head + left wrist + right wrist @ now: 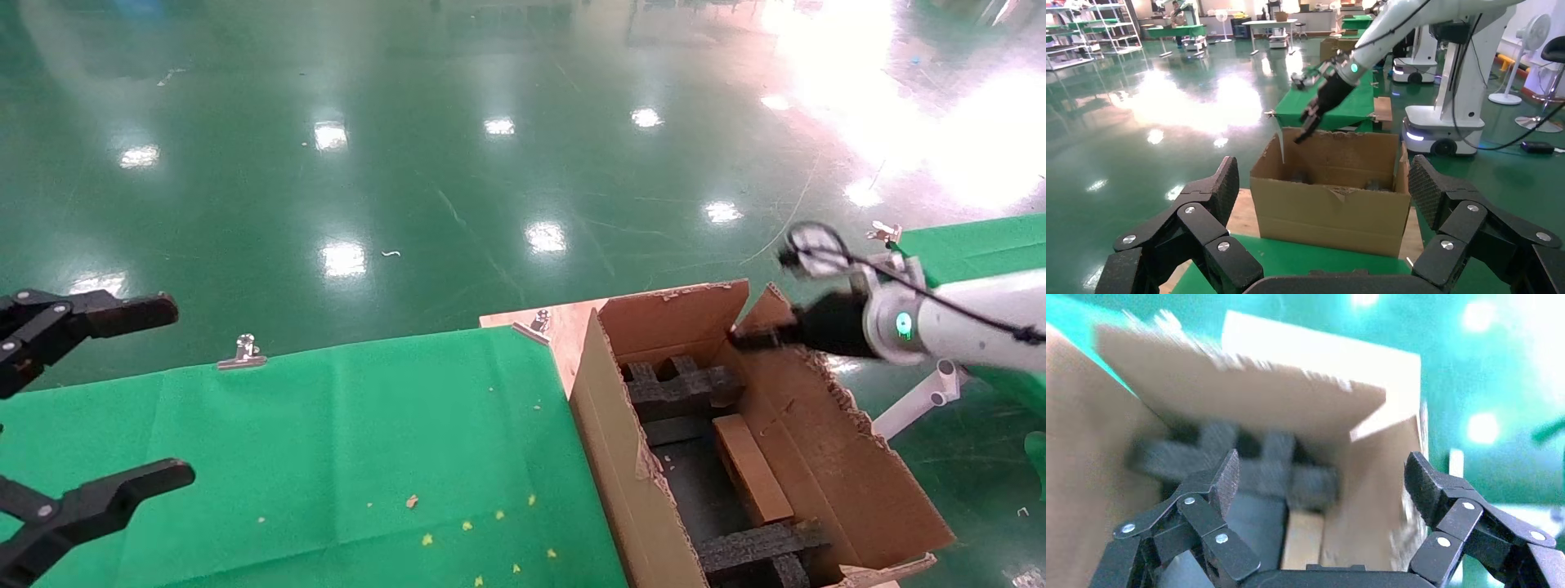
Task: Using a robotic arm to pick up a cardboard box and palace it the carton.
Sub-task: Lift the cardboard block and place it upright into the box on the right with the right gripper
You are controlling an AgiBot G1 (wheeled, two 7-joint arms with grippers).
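No readable text, label, brand or number on anything in view.

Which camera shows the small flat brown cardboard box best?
The head view: the small flat brown cardboard box lies fully visible inside the large brown carton. The right wrist view shows only its end; the left wrist view hides it.

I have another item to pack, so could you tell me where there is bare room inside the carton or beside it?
Inside the carton, a dark floor strip lies free between its table-side wall and the cardboard box. The green cloth beside it is bare. Foam inserts crowd both ends; the right gripper hangs open over the far end.
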